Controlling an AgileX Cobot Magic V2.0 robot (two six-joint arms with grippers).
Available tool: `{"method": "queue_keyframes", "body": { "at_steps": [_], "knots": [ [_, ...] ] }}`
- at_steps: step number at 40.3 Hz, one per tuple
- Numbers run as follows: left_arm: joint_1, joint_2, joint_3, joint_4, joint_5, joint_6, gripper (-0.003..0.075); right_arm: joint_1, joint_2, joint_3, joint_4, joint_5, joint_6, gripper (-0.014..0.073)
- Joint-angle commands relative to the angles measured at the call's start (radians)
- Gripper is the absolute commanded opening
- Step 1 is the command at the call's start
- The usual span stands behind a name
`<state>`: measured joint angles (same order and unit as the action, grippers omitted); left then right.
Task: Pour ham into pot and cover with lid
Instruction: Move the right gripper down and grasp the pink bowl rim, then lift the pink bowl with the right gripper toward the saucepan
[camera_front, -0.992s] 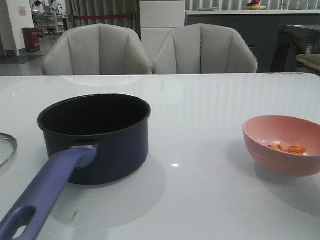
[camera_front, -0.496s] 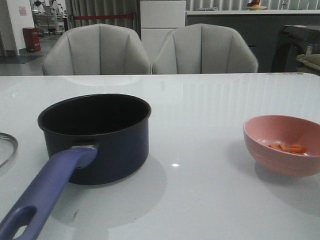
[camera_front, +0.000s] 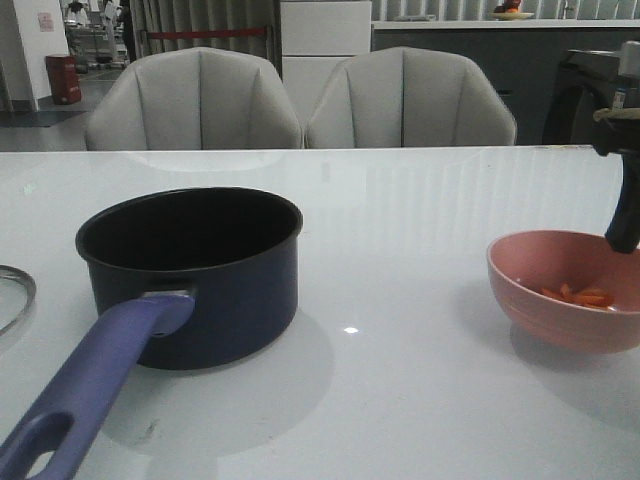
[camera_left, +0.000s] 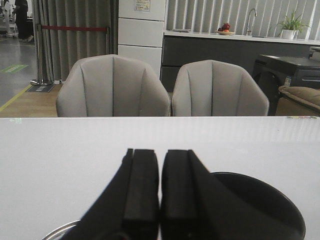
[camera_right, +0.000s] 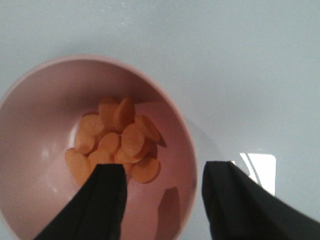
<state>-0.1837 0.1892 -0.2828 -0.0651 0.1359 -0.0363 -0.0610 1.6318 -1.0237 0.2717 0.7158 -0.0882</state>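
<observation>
Front view: the right gripper (camera_front: 622, 235) has just come into the picture at the bowl's far rim, where a second ago nothing stood. In the right wrist view its fingers (camera_right: 102, 200) are spread, straddling the rim of the pink bowl (camera_right: 187, 145), one inside above the ham (camera_right: 117, 140), one outside. A rim grasp looks imminent; pouring is not begun. The pot (camera_front: 190, 275) stands well apart on the bench (camera_front: 420, 400), the lid (camera_front: 12, 295) beside it. The left gripper (camera_left: 160, 195) has its fingers nearly shut.
</observation>
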Motion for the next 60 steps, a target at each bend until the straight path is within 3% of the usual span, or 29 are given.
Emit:
{"method": "queue_keyframes", "body": {
  "at_steps": [1, 10, 21, 31, 37, 43, 60],
  "knots": [
    [-0.008, 0.007, -0.028, -0.001, -0.079, -0.001, 0.0114, -0.020, 0.001, -0.042, 0.015, -0.010, -0.022, 0.0456],
    [-0.008, 0.007, -0.028, -0.001, -0.077, -0.001, 0.0114, -0.022, 0.074, -0.048, 0.022, -0.031, -0.052, 0.0435],
    [-0.008, 0.007, -0.028, -0.001, -0.069, -0.001, 0.0114, -0.022, 0.110, -0.059, 0.078, -0.028, -0.143, 0.0133],
    [-0.008, 0.007, -0.028, -0.001, -0.068, -0.001, 0.0114, -0.021, 0.098, -0.128, 0.085, 0.043, -0.202, 0.0138],
    [-0.008, 0.007, -0.028, -0.001, -0.068, -0.001, 0.0114, -0.010, 0.065, -0.185, 0.161, 0.096, -0.213, 0.0138],
    [-0.008, 0.007, -0.028, -0.001, -0.068, -0.001, 0.0114, 0.074, -0.014, -0.205, 0.156, 0.023, -0.238, 0.0138],
    [-0.008, 0.007, -0.028, -0.001, -0.068, -0.001, 0.0114, 0.461, -0.104, -0.205, 0.141, -0.289, -0.237, 0.0138]
  ]
}}
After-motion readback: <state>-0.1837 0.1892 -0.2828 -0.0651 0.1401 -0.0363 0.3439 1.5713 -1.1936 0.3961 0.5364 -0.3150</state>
